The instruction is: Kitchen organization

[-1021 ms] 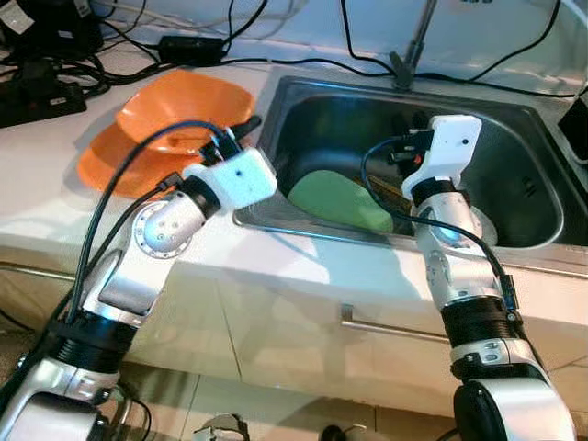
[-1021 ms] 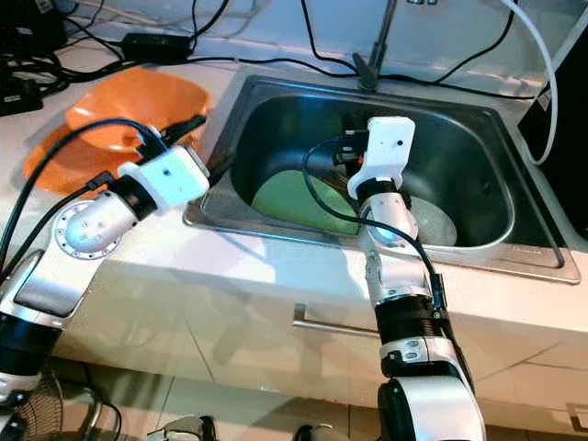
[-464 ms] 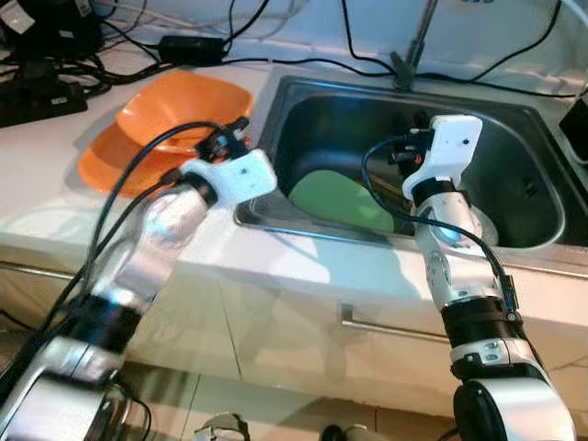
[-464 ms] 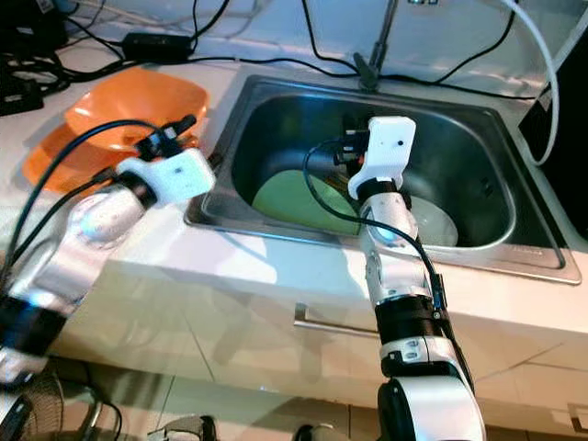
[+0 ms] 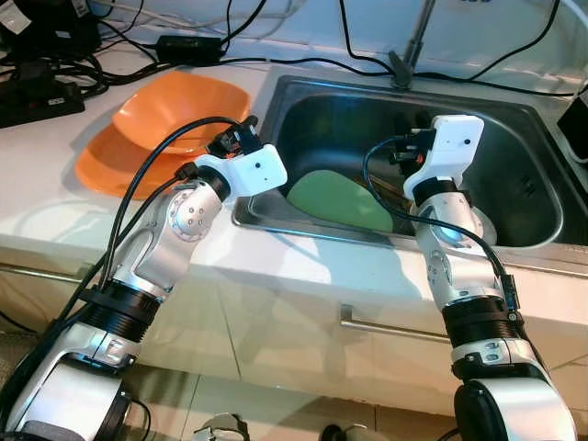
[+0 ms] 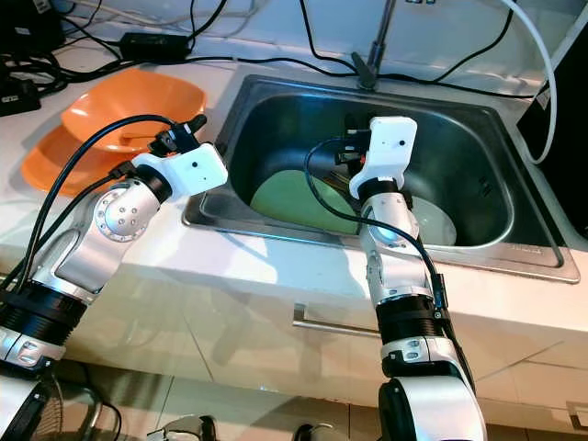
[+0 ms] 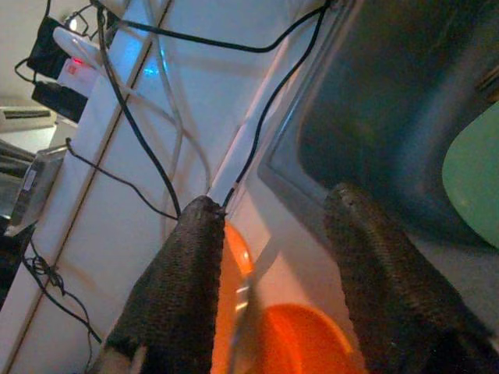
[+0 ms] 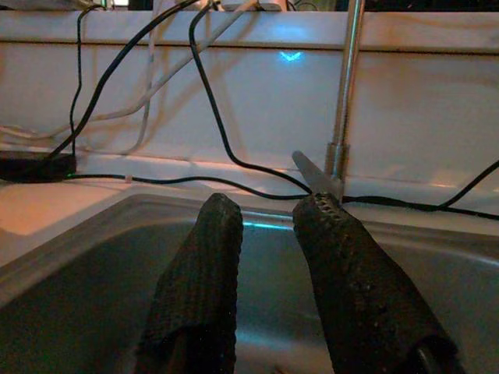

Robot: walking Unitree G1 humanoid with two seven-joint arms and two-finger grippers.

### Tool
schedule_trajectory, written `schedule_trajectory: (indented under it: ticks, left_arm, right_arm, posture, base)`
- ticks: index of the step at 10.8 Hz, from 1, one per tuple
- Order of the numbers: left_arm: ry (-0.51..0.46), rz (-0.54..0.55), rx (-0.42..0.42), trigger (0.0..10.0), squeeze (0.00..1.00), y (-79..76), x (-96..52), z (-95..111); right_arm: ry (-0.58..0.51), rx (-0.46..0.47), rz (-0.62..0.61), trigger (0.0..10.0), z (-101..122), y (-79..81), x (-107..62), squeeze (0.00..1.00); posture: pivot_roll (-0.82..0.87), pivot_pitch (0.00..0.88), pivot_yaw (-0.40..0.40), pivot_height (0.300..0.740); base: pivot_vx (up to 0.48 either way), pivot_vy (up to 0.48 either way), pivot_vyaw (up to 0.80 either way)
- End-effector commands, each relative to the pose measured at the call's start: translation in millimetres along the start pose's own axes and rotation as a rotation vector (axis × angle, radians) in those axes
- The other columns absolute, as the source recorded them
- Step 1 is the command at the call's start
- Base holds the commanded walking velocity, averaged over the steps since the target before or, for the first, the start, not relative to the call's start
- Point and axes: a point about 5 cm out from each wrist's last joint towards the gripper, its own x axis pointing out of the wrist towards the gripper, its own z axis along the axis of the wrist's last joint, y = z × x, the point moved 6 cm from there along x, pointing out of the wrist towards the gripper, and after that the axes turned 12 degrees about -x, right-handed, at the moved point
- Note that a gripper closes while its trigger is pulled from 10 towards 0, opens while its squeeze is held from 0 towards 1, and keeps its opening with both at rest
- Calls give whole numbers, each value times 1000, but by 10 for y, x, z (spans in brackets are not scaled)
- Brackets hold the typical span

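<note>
Two orange bowls (image 5: 170,124) sit stacked on the white counter, left of the steel sink (image 5: 276,216). A green plate (image 5: 338,200) lies tilted in the sink, with a white plate (image 6: 434,223) beside it at the right. My left gripper (image 5: 237,136) hovers at the sink's left rim, over the near edge of the orange bowls (image 7: 304,343); its fingers (image 7: 187,265) stand open around nothing. My right gripper (image 5: 409,124) hangs above the sink basin behind the green plate, pointing at the faucet (image 8: 343,101), open and holding nothing.
Black cables (image 5: 230,60) and power adapters (image 5: 41,92) crowd the counter behind the bowls and the sink. The faucet (image 5: 413,41) rises at the sink's back. A drawer handle (image 5: 390,328) runs along the cabinet front below.
My left arm has swung its elbow in and carried the gripper slightly right, toward the sink rim. The right arm has stayed still.
</note>
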Motion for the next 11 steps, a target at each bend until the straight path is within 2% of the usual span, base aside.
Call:
schedule_trajectory:
  ticks: [1, 9, 11]
  left_arm:
    - [12, 0, 15, 0, 0, -3, 9, -19]
    - [38, 28, 30, 0, 0, 82, 6, -62]
    - [22, 113, 110, 0, 0, 283, -7, 4]
  right_arm:
    - [3, 1, -21, 10000, 1, -63, 0, 0]
    - [6, 6, -18, 10000, -6, -48, 4, 0]
    - [4, 9, -17, 10000, -1, -39, 12, 0]
  posture:
    - [39, 89, -48, 740]
    - [43, 79, -49, 740]
    - [44, 73, -48, 740]
  base:
    - [0, 0, 0]
    - [0, 0, 0]
    - [0, 0, 0]
